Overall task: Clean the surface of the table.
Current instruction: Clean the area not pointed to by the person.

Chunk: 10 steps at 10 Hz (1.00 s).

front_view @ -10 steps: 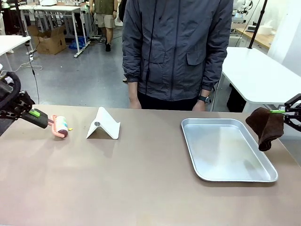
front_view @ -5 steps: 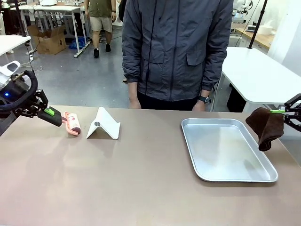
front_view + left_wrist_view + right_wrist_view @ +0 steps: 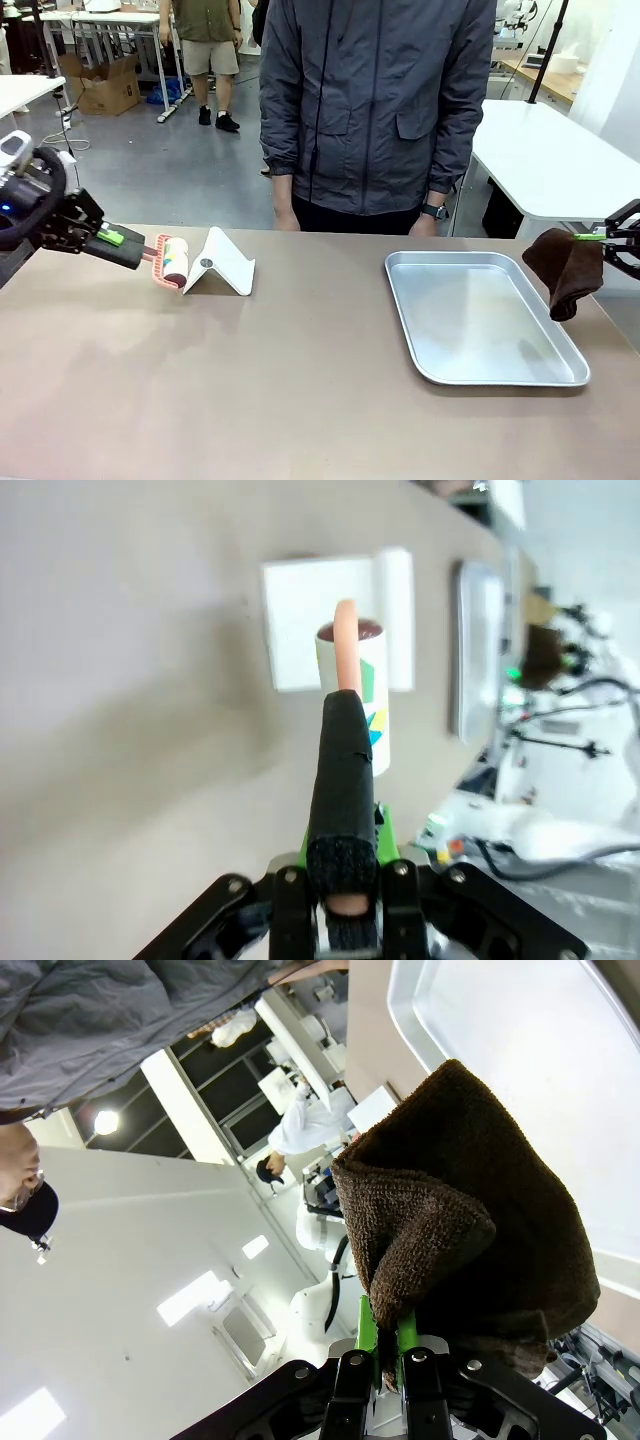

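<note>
— Fingertips hidden anywhere?
— Right gripper (image 3: 603, 238) is cut off at the 3 o'clock edge, clenched on a brown cloth (image 3: 568, 268) beside the tray (image 3: 500, 383).
— Table?
— Table (image 3: 300, 400) spreads below the person, long axis 9 to 3 o'clock, near edge cropped.
— Left?
— Left gripper (image 3: 130, 250), at 9 o'clock, pinches a lint roller (image 3: 172, 262) by its handle, beside a white stand (image 3: 225, 265).

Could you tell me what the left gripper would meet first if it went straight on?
Probably the white stand: the left gripper aims its lint roller at it, almost touching; depth is unclear.
</note>
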Motion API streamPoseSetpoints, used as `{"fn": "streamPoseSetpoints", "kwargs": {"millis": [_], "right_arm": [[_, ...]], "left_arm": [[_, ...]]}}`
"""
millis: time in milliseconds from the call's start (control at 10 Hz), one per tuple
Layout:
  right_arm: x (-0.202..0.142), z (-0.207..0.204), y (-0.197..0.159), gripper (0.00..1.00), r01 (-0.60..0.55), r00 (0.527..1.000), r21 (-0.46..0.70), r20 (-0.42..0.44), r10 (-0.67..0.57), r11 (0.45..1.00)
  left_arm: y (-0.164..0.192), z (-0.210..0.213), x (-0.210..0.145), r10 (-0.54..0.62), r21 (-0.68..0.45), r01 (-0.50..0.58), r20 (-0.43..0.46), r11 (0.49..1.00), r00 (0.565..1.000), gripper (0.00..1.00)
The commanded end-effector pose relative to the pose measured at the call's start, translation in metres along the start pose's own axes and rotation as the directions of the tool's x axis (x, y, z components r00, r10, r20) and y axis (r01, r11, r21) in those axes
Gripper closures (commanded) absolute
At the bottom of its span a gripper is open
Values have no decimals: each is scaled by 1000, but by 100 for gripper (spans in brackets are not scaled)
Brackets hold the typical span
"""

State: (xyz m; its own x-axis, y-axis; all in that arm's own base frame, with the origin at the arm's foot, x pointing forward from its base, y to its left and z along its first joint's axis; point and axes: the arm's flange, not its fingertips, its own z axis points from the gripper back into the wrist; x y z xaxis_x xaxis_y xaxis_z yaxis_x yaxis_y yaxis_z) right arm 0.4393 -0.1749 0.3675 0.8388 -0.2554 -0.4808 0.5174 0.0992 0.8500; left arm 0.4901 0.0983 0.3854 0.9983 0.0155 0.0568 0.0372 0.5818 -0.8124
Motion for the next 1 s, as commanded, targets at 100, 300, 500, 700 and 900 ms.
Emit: {"fn": "streamPoseSetpoints", "kwargs": {"millis": [100, 300, 500, 700, 900], "right_arm": [[-1, 2, 6, 92, 8, 1000, 16, -6, -8, 1000], [-1, 2, 6, 92, 8, 1000, 16, -6, -8, 1000], [-1, 2, 6, 92, 8, 1000, 16, -6, -8, 1000], [-1, 2, 6, 92, 8, 1000, 16, -6, -8, 1000], [-1, 2, 6, 92, 8, 1000, 16, -6, -8, 1000]], "left_arm": [[-11, 71, -42, -105, -150, 105, 8, 983, 994, 78], [-7, 106, -79, -174, -225, 157, -61, 962, 983, 78], [7, 137, -116, -230, -289, 182, -141, 940, 963, 78], [31, 151, -136, -215, -291, 175, -111, 941, 970, 78], [58, 165, -153, -205, -330, 171, -73, 928, 976, 78]]}}
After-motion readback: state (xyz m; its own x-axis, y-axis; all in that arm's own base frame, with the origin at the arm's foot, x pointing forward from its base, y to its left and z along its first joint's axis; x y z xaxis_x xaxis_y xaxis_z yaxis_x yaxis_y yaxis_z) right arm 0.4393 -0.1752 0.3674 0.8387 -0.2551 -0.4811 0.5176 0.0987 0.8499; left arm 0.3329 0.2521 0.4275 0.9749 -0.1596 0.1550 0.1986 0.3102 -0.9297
